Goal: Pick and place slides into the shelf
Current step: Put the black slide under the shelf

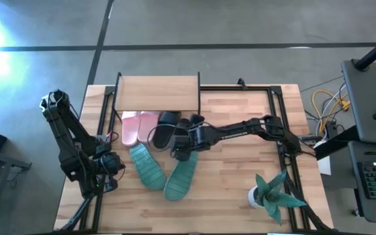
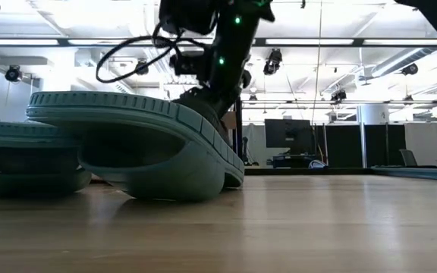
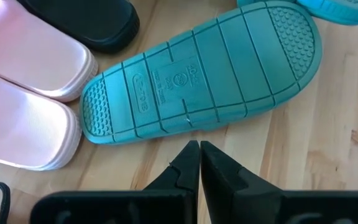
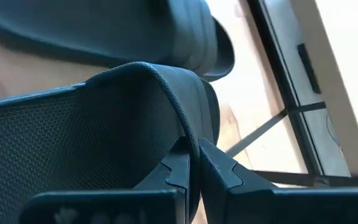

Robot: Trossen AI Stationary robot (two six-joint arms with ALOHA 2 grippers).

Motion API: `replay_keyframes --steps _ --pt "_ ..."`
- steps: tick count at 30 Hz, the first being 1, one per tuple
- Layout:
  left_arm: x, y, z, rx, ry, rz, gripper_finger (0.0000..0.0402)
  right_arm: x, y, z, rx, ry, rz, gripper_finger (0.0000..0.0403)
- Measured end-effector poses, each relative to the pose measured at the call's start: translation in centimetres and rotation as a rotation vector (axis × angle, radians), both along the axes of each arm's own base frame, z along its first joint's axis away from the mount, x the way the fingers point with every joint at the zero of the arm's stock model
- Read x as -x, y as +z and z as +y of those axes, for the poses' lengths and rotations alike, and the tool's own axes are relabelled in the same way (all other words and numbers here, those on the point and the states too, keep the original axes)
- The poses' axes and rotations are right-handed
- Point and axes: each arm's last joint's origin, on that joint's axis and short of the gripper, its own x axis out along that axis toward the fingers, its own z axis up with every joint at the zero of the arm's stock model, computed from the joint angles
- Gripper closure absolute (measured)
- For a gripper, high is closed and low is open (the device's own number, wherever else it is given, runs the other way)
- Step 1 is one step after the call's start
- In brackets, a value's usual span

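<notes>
Slides are the job, and the right gripper (image 4: 194,158) has one: its fingers are pinched tight on the strap edge of a black slide (image 1: 187,125), right at the shelf's front edge. In the right wrist view the thin rim of that strap runs down between the two fingertips, with the second black slide (image 4: 135,37) lying just beyond it. From the claw outward: the gripped slide sits at the mouth of the shelf (image 1: 158,93), beside its partner, and the two pink slides (image 1: 138,126) are tucked under the front edge further to the robot's left. The shelf lies directly behind the held slide, so the coming push, I'd judge, goes straight toward the back, along the slide's long axis, heel to toe pointing into the rack.

Over on the left, the left gripper (image 3: 199,163) hangs with its fingers clenched on nothing, poised just short of a teal slide (image 3: 201,68) lying sole up. That slide runs crosswise in front of the claw. The other teal slide (image 1: 181,175) rests close by, toward the middle of the table, nearer the right arm. Both teal ones are out on the open tabletop, well clear of the shelf, not yet placed
</notes>
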Motion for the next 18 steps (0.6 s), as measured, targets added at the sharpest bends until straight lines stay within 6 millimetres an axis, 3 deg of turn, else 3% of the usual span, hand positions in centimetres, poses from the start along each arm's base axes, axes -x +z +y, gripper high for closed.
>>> replay_keyframes --steps 13,18 --pt "0.1 -0.1 0.0 0.021 -0.001 0.034 0.0402 0.0 -2.4 -4.7 0.057 -0.063 -0.035 0.039" --pt "0.1 -0.1 -0.1 0.024 -0.001 0.038 0.0402 0.2 -2.8 -5.3 0.077 -0.039 0.013 0.039"
